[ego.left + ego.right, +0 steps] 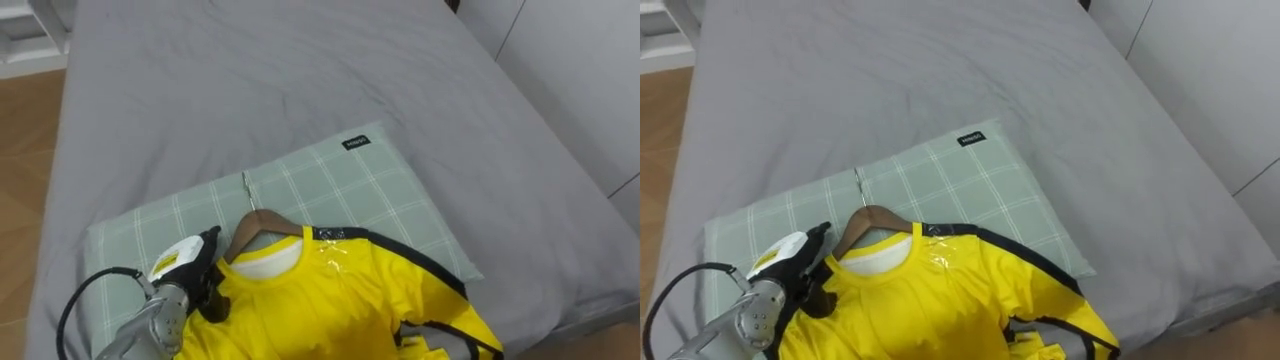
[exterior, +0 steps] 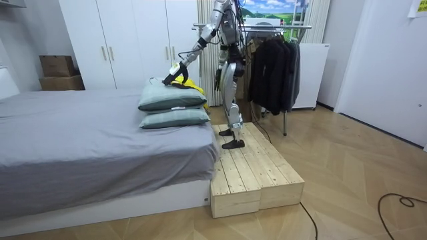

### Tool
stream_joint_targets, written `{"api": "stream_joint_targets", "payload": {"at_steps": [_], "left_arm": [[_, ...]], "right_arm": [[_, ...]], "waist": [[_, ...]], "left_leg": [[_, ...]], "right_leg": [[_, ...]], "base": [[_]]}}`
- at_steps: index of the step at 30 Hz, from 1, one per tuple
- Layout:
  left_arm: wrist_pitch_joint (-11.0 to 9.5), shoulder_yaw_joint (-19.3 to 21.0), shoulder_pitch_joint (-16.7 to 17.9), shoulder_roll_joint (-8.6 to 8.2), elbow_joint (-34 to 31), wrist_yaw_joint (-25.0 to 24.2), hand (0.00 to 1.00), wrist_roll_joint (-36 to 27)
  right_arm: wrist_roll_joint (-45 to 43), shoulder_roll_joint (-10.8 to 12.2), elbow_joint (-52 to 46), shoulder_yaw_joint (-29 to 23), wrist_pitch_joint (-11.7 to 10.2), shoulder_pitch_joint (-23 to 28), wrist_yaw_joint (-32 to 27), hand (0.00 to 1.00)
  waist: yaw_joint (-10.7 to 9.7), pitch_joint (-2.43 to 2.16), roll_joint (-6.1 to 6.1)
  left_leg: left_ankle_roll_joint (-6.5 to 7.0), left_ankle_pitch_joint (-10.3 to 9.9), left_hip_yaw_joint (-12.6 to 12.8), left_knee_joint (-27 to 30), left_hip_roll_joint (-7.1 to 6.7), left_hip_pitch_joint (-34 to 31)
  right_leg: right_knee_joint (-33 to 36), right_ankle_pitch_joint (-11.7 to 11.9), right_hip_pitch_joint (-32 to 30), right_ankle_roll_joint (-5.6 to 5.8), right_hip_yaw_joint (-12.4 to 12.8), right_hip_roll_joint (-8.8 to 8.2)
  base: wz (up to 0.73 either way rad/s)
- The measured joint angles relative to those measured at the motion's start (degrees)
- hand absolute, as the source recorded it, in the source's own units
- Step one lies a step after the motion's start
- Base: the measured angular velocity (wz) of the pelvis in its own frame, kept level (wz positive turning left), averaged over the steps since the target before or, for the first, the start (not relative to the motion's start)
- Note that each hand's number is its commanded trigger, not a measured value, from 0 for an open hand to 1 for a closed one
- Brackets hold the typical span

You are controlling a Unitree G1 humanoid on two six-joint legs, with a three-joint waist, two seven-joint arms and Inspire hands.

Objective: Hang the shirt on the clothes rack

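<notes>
Your left hand (image 1: 180, 295): fingers open at the near-left shoulder of the yellow cloth shirt (image 1: 330, 300).
Shirt: on a brown wooden hanger (image 1: 262, 222), atop the green checked pillow (image 1: 380, 190).

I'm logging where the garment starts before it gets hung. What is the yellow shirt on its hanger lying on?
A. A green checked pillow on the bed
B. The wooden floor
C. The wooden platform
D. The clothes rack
A: the yellow shirt, with its wooden hanger at the collar, lies on the green checked pillow on the grey bed.
</notes>
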Motion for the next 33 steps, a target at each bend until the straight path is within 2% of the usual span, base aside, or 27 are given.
{"api": "stream_joint_targets", "payload": {"at_steps": [3, 11, 19, 33], "left_arm": [[0.1, 0.0, 0.0, -0.25, 0.6, -1.0, 0.00, 0.0], [2.5, -0.5, 0.1, -1.26, 2.3, -3.5, 0.00, -0.1], [2.9, -0.8, 0.1, -1.27, 2.8, -5.1, 0.00, -0.1], [3.3, -1.1, 0.1, -1.42, 2.8, -5.9, 0.00, 0.2]], "right_arm": [[0.0, 0.0, 0.4, 0.0, 0.1, 0.1, 0.2, 0.00], [0.1, -0.5, 1.7, 0.0, 0.6, 0.0, -0.3, 0.00], [-0.1, -1.1, 2.0, 0.0, 1.7, -0.2, -1.1, 0.00], [0.3, -1.1, 2.1, 0.1, 1.7, -0.4, -1.1, 0.00]], "waist": [[-0.1, 0.00, -0.01], [-0.1, -0.06, -0.11], [-0.1, -0.16, -0.22], [0.1, -0.24, -0.12]], "left_leg": [[0.14, 0.1, 0.0, 0.0, -0.07, 0.4], [0.27, 0.5, 0.1, -0.1, -0.31, 1.1], [0.26, 0.6, 0.1, 0.0, -0.30, 1.1], [0.26, 0.6, 0.2, 0.2, -0.25, 1.4]], "right_leg": [[0.0, 0.0, 0.5, 0.00, 0.0, -0.06], [0.2, -0.1, 1.1, 0.04, 0.0, -0.29], [0.3, -0.1, 1.1, 0.04, 0.0, -0.29], [1.0, -0.1, 1.1, 0.03, 0.0, -0.32]], "base": [[0.00], [0.00], [0.00], [0.00]]}}
